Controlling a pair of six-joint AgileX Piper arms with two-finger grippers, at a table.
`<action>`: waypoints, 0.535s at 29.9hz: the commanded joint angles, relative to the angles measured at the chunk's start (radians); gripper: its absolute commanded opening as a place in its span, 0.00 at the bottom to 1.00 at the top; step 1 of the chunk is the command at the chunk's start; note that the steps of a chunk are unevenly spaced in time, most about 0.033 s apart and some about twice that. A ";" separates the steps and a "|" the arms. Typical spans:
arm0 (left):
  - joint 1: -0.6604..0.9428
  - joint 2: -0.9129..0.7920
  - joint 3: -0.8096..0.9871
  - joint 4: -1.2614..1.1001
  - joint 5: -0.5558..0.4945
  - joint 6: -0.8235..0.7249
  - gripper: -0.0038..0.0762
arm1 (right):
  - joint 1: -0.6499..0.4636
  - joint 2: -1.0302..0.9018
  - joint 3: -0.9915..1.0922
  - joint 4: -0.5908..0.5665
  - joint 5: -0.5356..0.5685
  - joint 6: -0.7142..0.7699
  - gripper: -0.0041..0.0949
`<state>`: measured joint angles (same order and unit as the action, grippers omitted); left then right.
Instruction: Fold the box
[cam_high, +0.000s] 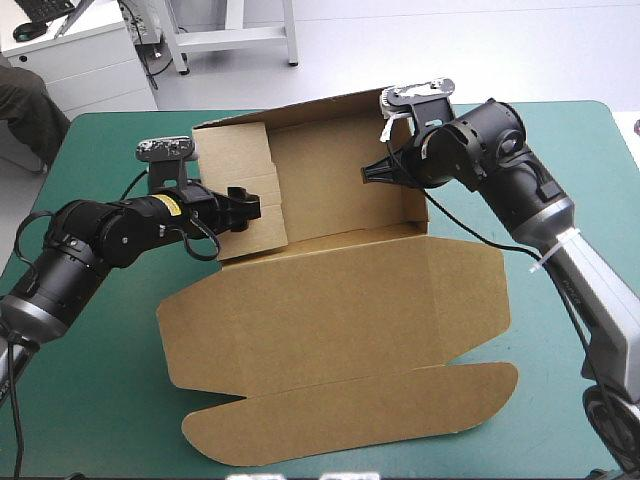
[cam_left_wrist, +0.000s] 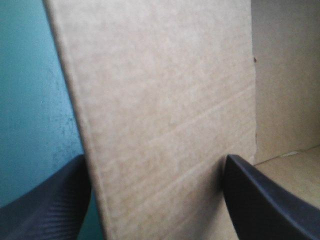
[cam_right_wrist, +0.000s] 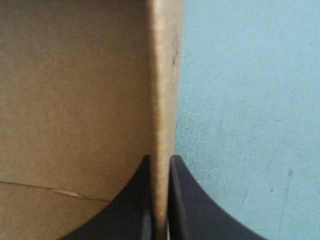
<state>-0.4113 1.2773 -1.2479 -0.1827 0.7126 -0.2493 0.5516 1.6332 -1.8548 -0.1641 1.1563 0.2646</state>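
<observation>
The brown box (cam_high: 330, 300) lies mid-table as an open tray, its back and side walls raised and its lid flat toward the front. My left gripper (cam_high: 245, 208) is at the tray's left wall. In the left wrist view this gripper (cam_left_wrist: 155, 160) is open, with the wall panel (cam_left_wrist: 165, 100) standing between its black fingers (cam_left_wrist: 45, 210). My right gripper (cam_high: 372, 172) is at the tray's right wall about midway along it. The right wrist view shows the gripper (cam_right_wrist: 160, 157) shut on the edge of that wall (cam_right_wrist: 162, 75).
The lid's curved front flap (cam_high: 350, 415) reaches close to the table's front edge. Teal-green cover (cam_high: 90, 400) shows to the left and right of the box, and outside each held wall (cam_left_wrist: 30, 100) (cam_right_wrist: 250, 100).
</observation>
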 joint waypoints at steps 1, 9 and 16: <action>-0.008 -0.007 -0.041 -0.007 -0.075 -0.040 0.69 | 0.028 -0.046 -0.029 0.002 -0.060 0.007 0.04; -0.008 0.007 -0.041 0.038 -0.098 -0.050 0.42 | 0.042 -0.046 -0.029 0.003 -0.047 0.017 0.04; -0.008 0.009 -0.045 0.069 -0.091 -0.041 0.04 | 0.042 -0.046 -0.029 0.010 -0.021 0.020 0.04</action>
<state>-0.4102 1.3149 -1.2490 -0.0666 0.7103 -0.2974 0.5800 1.6332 -1.8548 -0.2150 1.1954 0.2977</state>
